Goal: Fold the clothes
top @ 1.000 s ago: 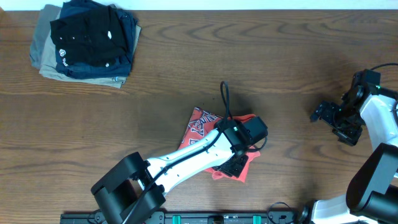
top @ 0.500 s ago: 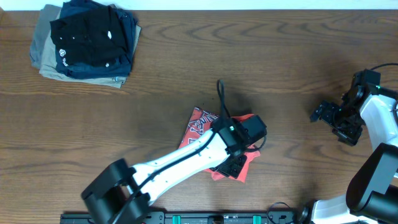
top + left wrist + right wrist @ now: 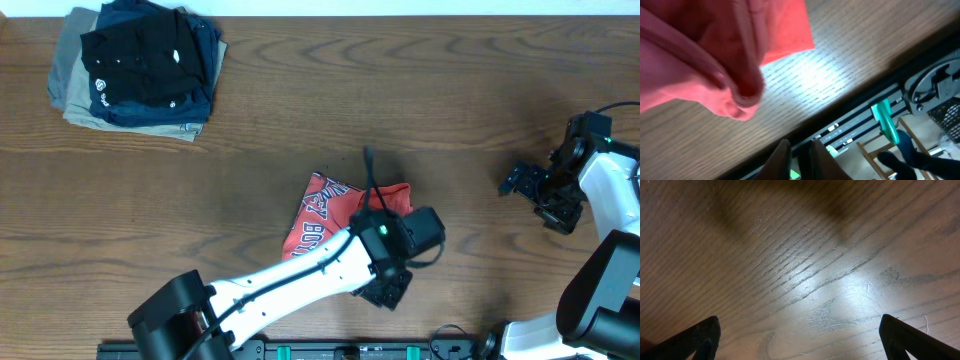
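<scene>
Wood-grain table [image 3: 300,120], overhead: coral-red T-shirt [image 3: 335,205] lies bunched beside my left gripper [image 3: 385,290], with the right gripper [image 3: 520,180] well apart.
Left wrist: jaws nearly together, empty, T-shirt just past the fingertips.
Right wrist: jaws wide, empty.
Judgement: soft, light, limp cloth. I'd pinch a hem corner.

right hand [image 3: 800,342]: fingers [image 3: 700,337] spread wide | below: wooden table [image 3: 805,250], glare patch
</scene>
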Robot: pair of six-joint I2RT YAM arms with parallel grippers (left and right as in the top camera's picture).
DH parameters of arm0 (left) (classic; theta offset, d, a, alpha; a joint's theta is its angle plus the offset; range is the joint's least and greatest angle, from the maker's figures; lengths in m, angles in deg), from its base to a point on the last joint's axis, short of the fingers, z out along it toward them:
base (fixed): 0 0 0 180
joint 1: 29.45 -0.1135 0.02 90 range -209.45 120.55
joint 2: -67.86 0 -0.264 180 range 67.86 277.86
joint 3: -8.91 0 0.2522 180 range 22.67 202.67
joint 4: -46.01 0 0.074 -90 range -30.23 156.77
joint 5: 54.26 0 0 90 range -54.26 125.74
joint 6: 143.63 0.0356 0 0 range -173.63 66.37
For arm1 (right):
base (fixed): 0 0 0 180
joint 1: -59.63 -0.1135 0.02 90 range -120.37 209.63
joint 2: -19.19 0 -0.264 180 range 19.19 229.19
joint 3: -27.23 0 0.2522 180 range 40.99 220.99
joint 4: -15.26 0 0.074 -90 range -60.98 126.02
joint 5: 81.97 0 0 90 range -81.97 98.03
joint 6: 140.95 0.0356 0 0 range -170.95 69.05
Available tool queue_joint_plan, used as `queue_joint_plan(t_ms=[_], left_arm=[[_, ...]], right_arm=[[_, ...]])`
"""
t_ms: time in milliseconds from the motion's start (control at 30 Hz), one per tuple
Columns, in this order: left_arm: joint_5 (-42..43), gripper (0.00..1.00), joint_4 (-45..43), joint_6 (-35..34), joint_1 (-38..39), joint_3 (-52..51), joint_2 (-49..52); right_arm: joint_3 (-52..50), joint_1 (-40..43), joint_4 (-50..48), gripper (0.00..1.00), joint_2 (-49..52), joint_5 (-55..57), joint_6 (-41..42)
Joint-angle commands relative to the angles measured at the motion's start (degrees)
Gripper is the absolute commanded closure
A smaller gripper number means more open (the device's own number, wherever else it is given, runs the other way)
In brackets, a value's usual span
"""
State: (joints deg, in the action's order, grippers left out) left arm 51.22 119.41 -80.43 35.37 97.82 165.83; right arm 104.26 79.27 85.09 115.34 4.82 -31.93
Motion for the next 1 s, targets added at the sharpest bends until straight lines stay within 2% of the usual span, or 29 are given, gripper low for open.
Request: queue_joint_plan(t_ms=[0,33,67,133,233,433,533,800,867,967], left_arm=[[-4.5,0.49,0.9,-1.0,0.2,1.1,-0.6],[-7.3,0.33,1.5,-1.2,-0.1,1.1,-0.6],[-9.6,0.22,1.9,-1.6,-0.4,1.1,-0.6],[-12.7,0.16,1.8,-1.5,-1.1,1.0,-0.5],[-13.2,0.16,0.8,0.0,-1.4,0.9,-0.2],[-13.0,0.21,-1.5,0.5,0.0,0.8,2.3],[-13.0,0.21,-3.8,2.6,1.4,0.7,4.0],[-13.0,0.23,-4.5,2.6,1.7,0.7,8.4],[-13.0,0.31,-4.3,2.5,1.8,0.7,8.9],[-13.0,0.50,-4.3,2.6,1.7,0.7,8.8]], right_arm=[[0.8,0.2,0.0,0.01,0.1,0.0,-0.4],[0.8,0.2,0.0,0.01,0.1,0.0,-0.4],[0.8,0.2,0.0,0.01,0.1,0.0,-0.4],[0.8,0.2,0.0,0.01,0.1,0.0,-0.4],[0.8,0.2,0.0,0.01,0.1,0.0,-0.4],[0.8,0.2,0.0,0.01,0.1,0.0,-0.4],[0.8,0.2,0.0,0.01,0.1,0.0,-0.4],[0.8,0.2,0.0,0.01,0.1,0.0,-0.4],[0.8,0.2,0.0,0.01,0.1,0.0,-0.4],[0.8,0.2,0.0,0.01,0.1,0.0,-0.4]])
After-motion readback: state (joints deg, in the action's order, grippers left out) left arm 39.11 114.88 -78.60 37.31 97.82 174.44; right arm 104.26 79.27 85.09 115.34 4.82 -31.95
